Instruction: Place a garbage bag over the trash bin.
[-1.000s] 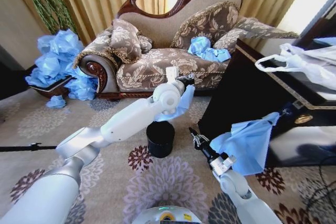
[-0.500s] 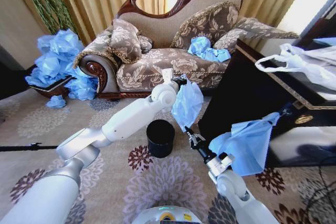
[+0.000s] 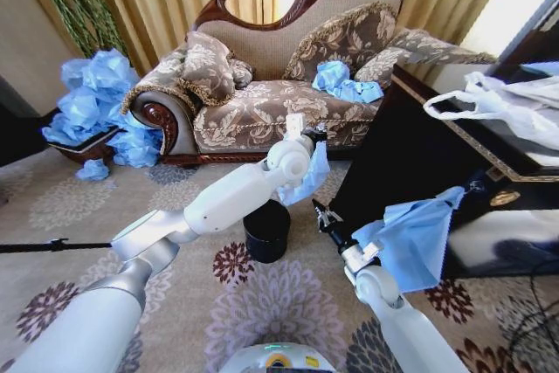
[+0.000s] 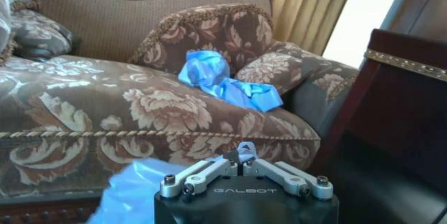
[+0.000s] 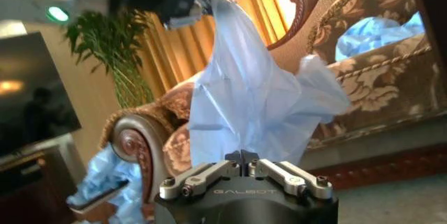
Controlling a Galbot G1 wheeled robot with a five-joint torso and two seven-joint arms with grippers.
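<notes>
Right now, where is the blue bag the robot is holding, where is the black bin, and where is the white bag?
garbage bag (image 3: 313, 174), head view, on the hanging blue plastic.
trash bin (image 3: 267, 231), head view, on its black side wall.
white plastic bag (image 3: 511, 111), head view, on its crumpled body.

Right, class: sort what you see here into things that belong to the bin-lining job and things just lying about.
Belongs to the job:
- garbage bag, pinched in the left gripper
- trash bin
- right gripper, shut beside the bin

Just lying about:
- heap of blue bags
- blue bags on the sofa
- white bag
</notes>
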